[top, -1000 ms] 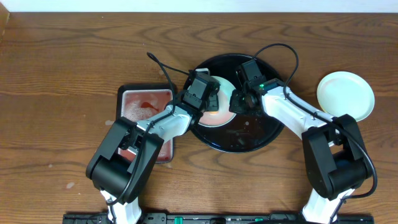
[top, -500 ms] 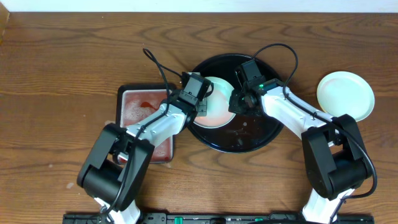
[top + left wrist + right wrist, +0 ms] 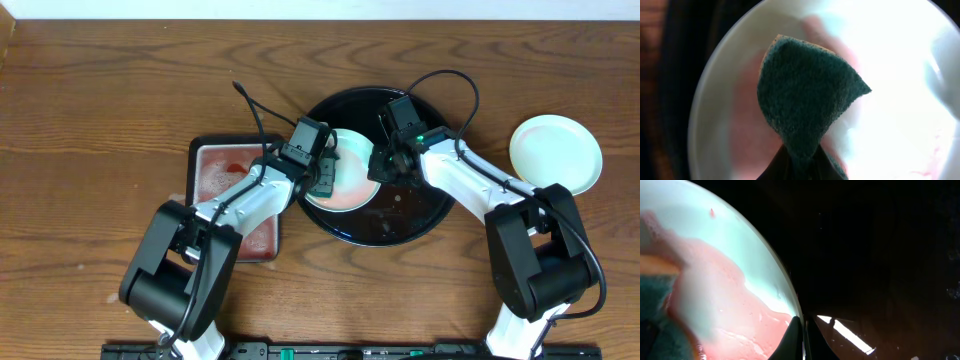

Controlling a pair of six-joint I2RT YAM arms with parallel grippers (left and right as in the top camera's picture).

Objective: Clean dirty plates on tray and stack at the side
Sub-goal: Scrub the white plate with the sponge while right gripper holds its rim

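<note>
Overhead: the black tray (image 3: 440, 212) sits mid-table, toward the far side. A smeared plate (image 3: 352, 192) lies in its left half with a pink film on it. The left gripper (image 3: 325, 174) is over the plate's left part, closed on a dark green sponge (image 3: 322, 187). Its arm crosses and partly hides the rectangular tray (image 3: 225, 165), pinkish inside, just left of the black tray. The right gripper (image 3: 377, 165) is at the plate's right rim, and its housing hides the contact. A second plate (image 3: 556, 152) rests on the table (image 3: 100, 100), well right of the tray. A cable (image 3: 450, 78) loops past the tray's far rim.

Left wrist: the fingers are pinched together on the sponge's near tip. The sponge blocks the plate's middle, with pink foam around it.

Right wrist: the fingers are nearly together, clamping the plate's rim. Wet black tray floor lies to the right. A blurred sponge corner shows at the left edge.
</note>
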